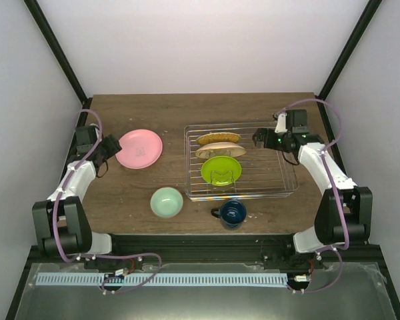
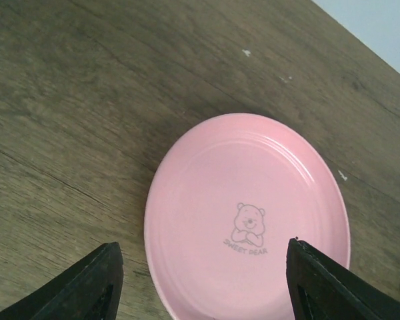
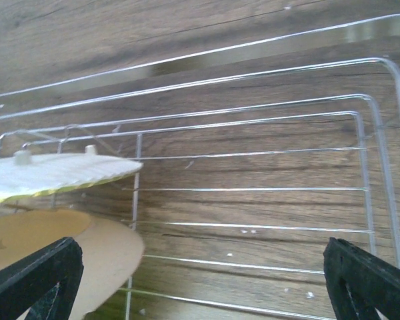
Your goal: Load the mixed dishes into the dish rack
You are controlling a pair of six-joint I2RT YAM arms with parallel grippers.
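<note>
Pink plate (image 2: 207,200) — "SWEET BEAR" print

We see a dark wood-grain tabletop (image 1: 207,110) enclosed by plain white walls (image 1: 200,40), with black struts (image 1: 53,47) rising at its back corners under soft, even light.

- dish rack (image 1: 275,175): table's (image 1: 187,107) right half, three plates (image 1: 220,151) in its left part
- lone plate (image 1: 139,148): left of rack
- bowl (image 1: 167,202), mug (image 1: 232,213): front edge, mug before rack

pink plate (image 2: 247,220) rim cropped, dish rack (image 3: 253,189) cropped
</note>
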